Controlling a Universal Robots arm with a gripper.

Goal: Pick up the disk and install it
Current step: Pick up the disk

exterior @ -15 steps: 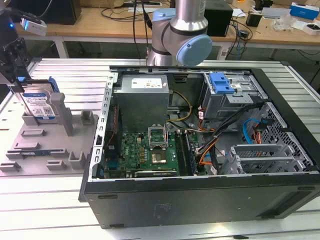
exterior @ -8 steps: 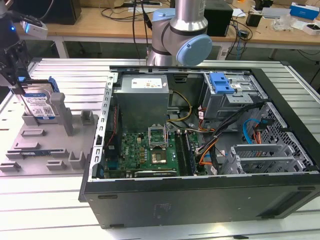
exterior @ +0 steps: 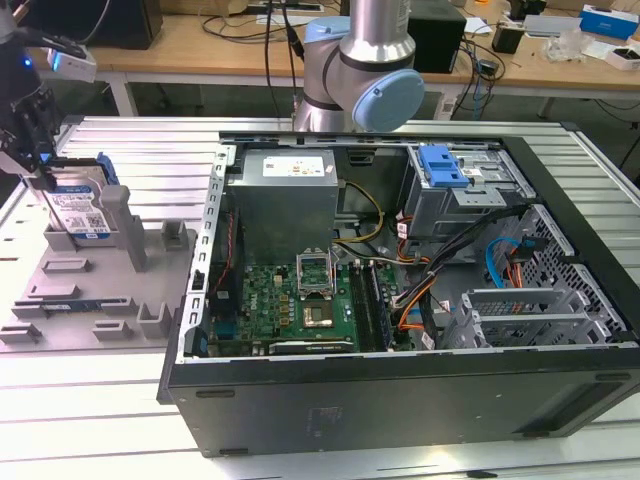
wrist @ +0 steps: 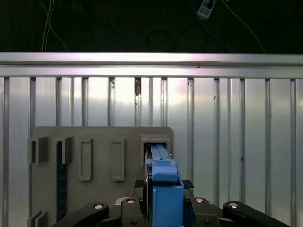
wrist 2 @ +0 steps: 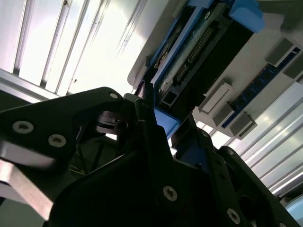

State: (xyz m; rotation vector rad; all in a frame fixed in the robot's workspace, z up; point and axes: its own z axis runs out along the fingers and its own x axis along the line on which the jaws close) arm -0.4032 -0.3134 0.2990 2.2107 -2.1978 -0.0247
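Exterior view: my claw [exterior: 38, 170] is gripping the disk [exterior: 78, 212], which is standing on edge in the rack [exterior: 110, 300], probably so its top is reachable.
First wrist view: blue frame [wrist: 165, 194] is sitting between my fingers [wrist: 140, 185].
Second wrist view: dark underside and connector pins [wrist 2: 196, 47] are showing.

Looks like a robotics lab or electronics workshop to me. There's a ribbed aluminium bench [exterior: 100, 410] with an opened-up desktop computer case [exterior: 400, 410] lying on it, motherboard [exterior: 290, 300] and cables all exposed. There's an industrial robot arm [exterior: 360, 70] behind it, a grey parts fixture [exterior: 90, 300], and wooden desks [exterior: 200, 50] at the back cluttered with wires and boxes.
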